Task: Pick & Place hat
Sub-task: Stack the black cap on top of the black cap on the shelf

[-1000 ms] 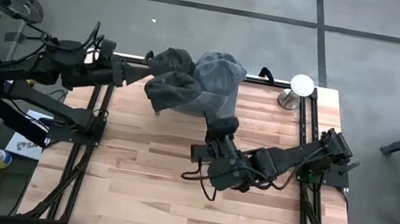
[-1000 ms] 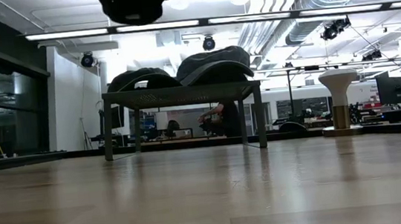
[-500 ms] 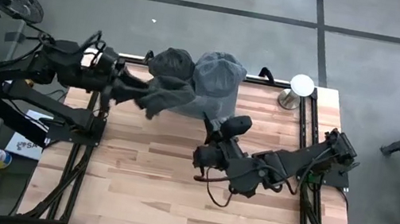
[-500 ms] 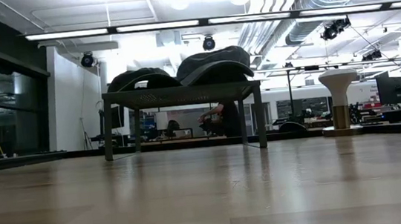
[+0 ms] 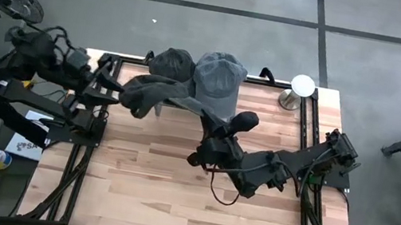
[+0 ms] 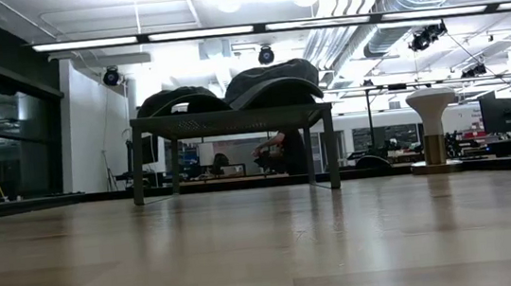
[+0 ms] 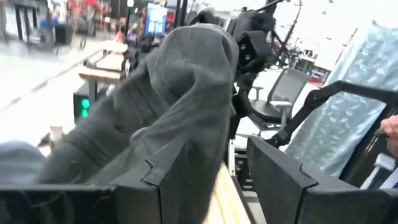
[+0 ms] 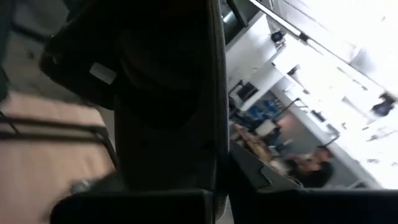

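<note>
Left end effector has a dark grey hat beside its fingers, jaws about half apart with nothing between them, the hat hanging in the air just off the left end of the small rack. Two more hats sit on top of that rack at the desk's far edge. Right end effector, fingers fully together and carrying the dark grey hat, hovers just in front of the rack. A white-topped stand waits to the rack's right.
</note>
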Available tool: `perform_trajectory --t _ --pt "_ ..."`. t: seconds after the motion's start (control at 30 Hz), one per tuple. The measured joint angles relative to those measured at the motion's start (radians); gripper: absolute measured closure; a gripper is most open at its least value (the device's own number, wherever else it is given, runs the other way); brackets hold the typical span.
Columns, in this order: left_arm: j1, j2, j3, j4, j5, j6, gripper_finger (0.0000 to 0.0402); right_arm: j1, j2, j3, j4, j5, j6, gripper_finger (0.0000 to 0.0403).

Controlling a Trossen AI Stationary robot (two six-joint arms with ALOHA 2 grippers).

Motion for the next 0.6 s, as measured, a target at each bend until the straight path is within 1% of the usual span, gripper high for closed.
perform_trajectory --t 0.13,0.33,0.47,0.53,0.6 --pt "0.0 -0.034 0.0 0.001 0.012 0.062 0.0234 -0.016 0.0 0.0 -0.007 -0.059 0.18 0.0395" --pt "0.0 -0.078 0.0 0.0 0.014 0.119 0.0234 -0.069 0.0 0.0 -0.075 -0.191 0.503 0.0395" --pt "0.0 -0.111 0.0 -0.02 0.015 0.201 0.0234 -0.106 0.001 0.0 -0.105 -0.272 0.694 0.0395" --pt "0.0 -0.13 0.0 -0.04 0.013 0.262 0.0234 -0.122 0.001 0.0 -0.106 -0.283 0.784 0.0395" --pt "0.0 -0.148 0.001 -0.052 -0.012 0.309 0.0234 -0.135 0.001 0.0 -0.108 -0.296 0.848 0.0395"
